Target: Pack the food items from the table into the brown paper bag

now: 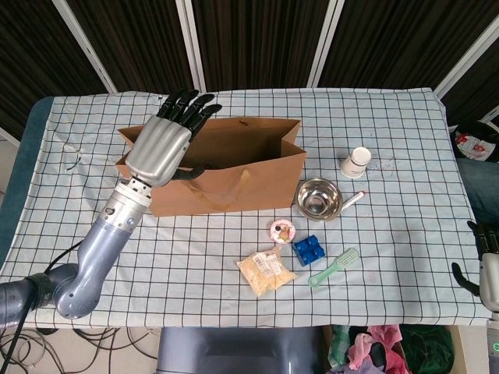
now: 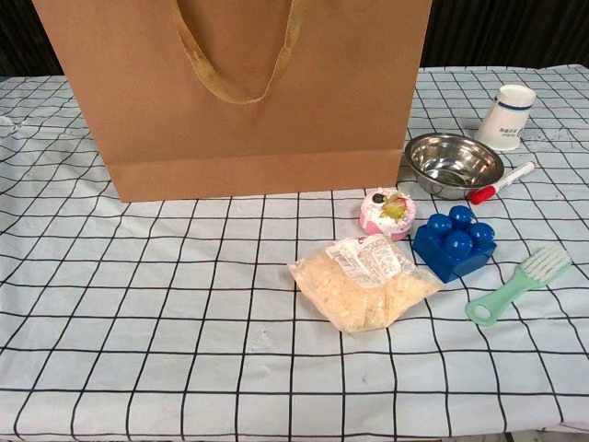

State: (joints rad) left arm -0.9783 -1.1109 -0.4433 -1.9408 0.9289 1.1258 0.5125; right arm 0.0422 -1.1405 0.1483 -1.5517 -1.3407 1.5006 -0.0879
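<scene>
Left hand [image 1: 160,148]: over the paper bag [image 1: 234,179] mouth, fingers [image 1: 187,105] spread, empty.
Food: rice packet [image 2: 363,281] and cupcake [image 2: 386,212] lie on the surface, well apart from the fingers.
Advice: lift clear without snagging the rim.
Right hand [image 1: 487,269]: barely visible; fingers' state unclear.

You won't find any text you can actually read here. The white paper cup [image 2: 507,116] standing upside down carries a faint line of print near its rim, too small to make out. The clear packet of pale crumbs [image 2: 363,282] has a white label with dark printing, but the characters blur together in both views. The brown paper bag [image 2: 235,92] shows plain brown faces.
</scene>
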